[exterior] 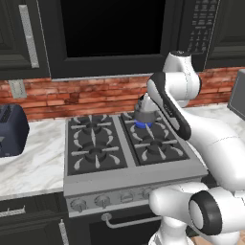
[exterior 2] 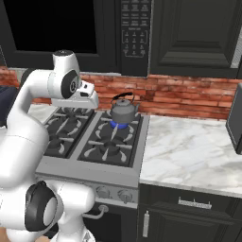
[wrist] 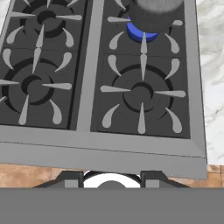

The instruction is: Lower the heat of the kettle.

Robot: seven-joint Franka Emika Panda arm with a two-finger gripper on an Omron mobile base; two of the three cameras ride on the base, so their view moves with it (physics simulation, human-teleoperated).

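On the stove's back right burner sits the kettle [exterior 2: 123, 111], blue flame [exterior 2: 119, 125] beneath it.
Knobs [exterior 2: 125, 194] line the stove [exterior 2: 90, 165] front; marble counter [exterior 2: 189, 151] lies right. The gripper's [wrist: 111, 178] tips stand apart, nothing between them.

grey domed kettle [exterior 2: 124, 111], black arched handle, upright on back right burner [exterior 2: 121, 124], blue flame beneath
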